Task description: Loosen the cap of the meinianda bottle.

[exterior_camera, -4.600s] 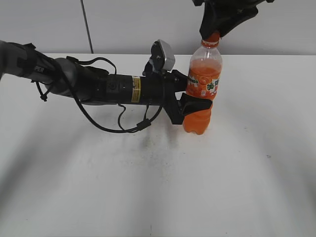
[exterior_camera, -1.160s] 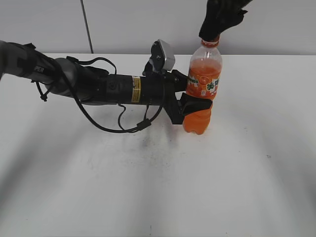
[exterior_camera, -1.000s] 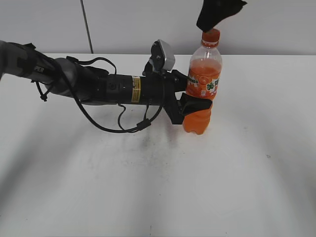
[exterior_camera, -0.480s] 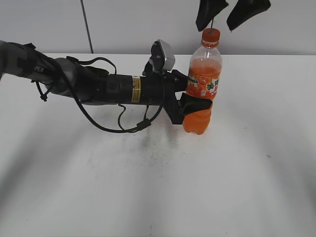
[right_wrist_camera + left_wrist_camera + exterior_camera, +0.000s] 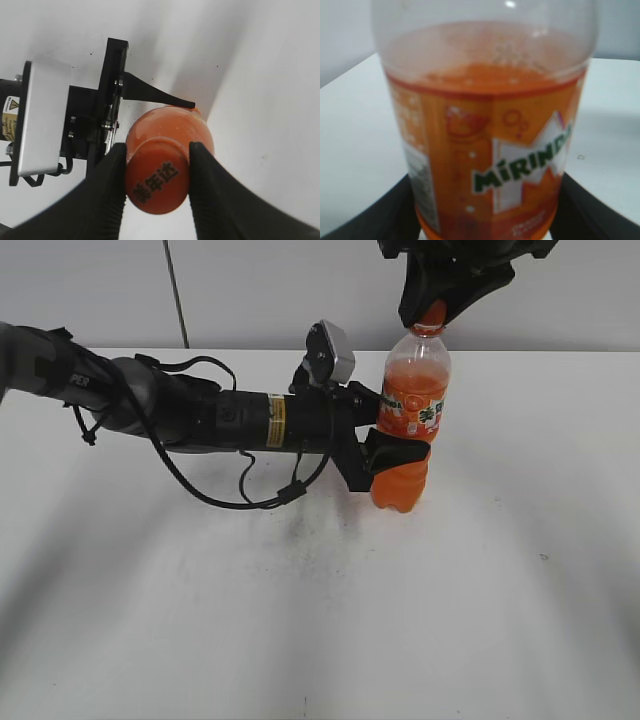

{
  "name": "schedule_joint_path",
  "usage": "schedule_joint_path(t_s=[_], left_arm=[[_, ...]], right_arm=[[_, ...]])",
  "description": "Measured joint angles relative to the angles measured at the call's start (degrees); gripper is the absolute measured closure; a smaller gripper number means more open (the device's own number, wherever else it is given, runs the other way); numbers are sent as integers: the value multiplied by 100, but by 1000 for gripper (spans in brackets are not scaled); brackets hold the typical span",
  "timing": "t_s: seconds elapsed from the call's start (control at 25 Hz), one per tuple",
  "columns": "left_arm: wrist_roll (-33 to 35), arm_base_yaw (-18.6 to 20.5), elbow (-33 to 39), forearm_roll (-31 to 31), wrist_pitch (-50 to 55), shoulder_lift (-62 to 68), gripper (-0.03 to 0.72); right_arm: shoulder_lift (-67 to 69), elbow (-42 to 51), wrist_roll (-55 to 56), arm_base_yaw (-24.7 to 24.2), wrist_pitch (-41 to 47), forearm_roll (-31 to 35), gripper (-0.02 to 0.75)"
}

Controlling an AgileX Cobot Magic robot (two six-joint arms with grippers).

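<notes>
The meinianda bottle [image 5: 411, 410] stands upright on the white table, full of orange drink, with its orange-green-white label facing the left wrist view [image 5: 490, 150]. My left gripper [image 5: 396, 458] is shut on the bottle's ribbed waist; its black fingers flank the bottle in the left wrist view [image 5: 485, 220]. The orange cap [image 5: 157, 181] with printed marks sits on the bottle's neck. My right gripper [image 5: 157, 176] comes from above and is shut on the cap, a finger on each side. In the exterior view the right gripper [image 5: 432, 308] covers most of the cap [image 5: 431, 314].
The left arm [image 5: 200, 415] lies low across the table from the left, with its cable loop hanging toward the front. A grey wall stands behind the table.
Half a second ago my right gripper was open above the cap, after lifting off it. It has now come back down and shut on the cap. The left gripper and bottle have not moved.
</notes>
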Motion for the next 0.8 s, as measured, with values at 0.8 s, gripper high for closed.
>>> schedule_joint_path(t_s=[0.8], left_arm=[[6,9,0,19,-35,0,260]], right_arm=[[0,-114,-5310,-17,46,493,465]])
